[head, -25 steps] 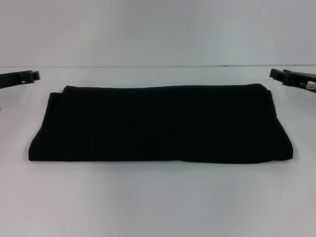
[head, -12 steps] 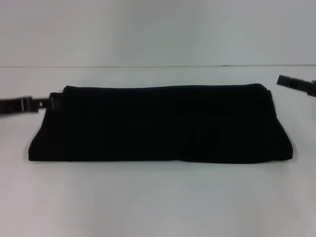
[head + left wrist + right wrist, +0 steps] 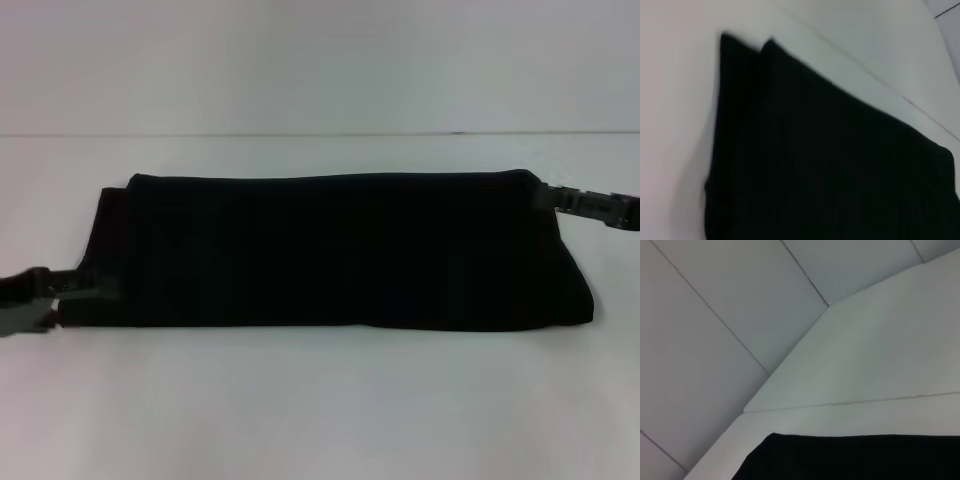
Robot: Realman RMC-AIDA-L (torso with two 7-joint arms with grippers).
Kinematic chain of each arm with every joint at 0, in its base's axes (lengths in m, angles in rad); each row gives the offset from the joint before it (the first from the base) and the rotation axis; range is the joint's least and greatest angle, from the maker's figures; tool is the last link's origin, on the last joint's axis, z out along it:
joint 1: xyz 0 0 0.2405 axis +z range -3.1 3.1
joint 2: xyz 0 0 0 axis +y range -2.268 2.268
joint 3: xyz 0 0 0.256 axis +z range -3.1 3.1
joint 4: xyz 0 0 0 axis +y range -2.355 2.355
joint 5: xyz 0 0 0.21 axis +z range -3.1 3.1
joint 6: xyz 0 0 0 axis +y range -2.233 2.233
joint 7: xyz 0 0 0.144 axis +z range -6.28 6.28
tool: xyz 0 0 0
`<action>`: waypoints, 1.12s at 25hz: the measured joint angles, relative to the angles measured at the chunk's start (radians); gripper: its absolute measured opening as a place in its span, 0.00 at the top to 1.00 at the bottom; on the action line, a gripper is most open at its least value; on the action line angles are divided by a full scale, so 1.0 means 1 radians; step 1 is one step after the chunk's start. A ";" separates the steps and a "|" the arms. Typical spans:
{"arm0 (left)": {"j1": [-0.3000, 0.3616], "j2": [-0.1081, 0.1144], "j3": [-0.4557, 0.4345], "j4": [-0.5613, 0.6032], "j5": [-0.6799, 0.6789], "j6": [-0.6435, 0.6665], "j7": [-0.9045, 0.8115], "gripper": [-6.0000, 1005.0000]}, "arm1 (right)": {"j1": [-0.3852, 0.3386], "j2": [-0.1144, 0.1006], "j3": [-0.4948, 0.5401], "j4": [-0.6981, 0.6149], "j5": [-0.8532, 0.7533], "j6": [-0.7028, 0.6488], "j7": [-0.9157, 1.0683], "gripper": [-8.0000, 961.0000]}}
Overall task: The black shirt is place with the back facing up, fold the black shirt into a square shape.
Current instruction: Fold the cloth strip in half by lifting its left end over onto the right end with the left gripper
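Counter [image 3: 320,410]: broad, flat white surface filling the head view from the near edge on past a thin seam line at 12 o'clock. In the right wrist view the same white surface [image 3: 880,365] meets grey wall panels.

Black shirt [image 3: 330,250]: large, soft, plain black cloth garment, folded into a long horizontal band lying flat at the centre of the counter. It runs from about 9 o'clock to 3 o'clock. At the 9 o'clock end a lower layer sticks out a little past the upper fold, giving a stepped edge; the left wrist view shows this as two offset corners of black shirt [image 3: 830,165] on the white surface. The right wrist view catches one dark edge of the cloth [image 3: 855,457]. No lettering is visible on the upper face.

Left gripper [image 3: 85,283]: dark, slim, entering at 8 o'clock, its tip above the shirt's near corner at that end. It is not holding cloth; whether its jaws are wide or narrow cannot be told.

Right gripper [image 3: 548,196]: dark, slim, entering at 2 o'clock, its tip at the shirt's far corner on that end. The state of its jaws cannot be told either.
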 joint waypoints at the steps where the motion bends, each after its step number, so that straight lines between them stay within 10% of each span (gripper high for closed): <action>1: -0.003 0.002 -0.001 -0.020 0.002 -0.002 -0.017 0.11 | 0.007 0.002 -0.011 0.001 0.000 0.007 -0.001 0.22; 12: -0.041 0.022 -0.007 -0.198 0.054 -0.121 -0.325 0.11 | 0.080 -0.001 -0.190 -0.005 0.000 0.006 -0.138 0.22; 28: -0.030 0.028 -0.085 -0.275 0.050 -0.265 -0.524 0.11 | 0.089 0.005 -0.182 -0.056 0.006 -0.041 -0.230 0.22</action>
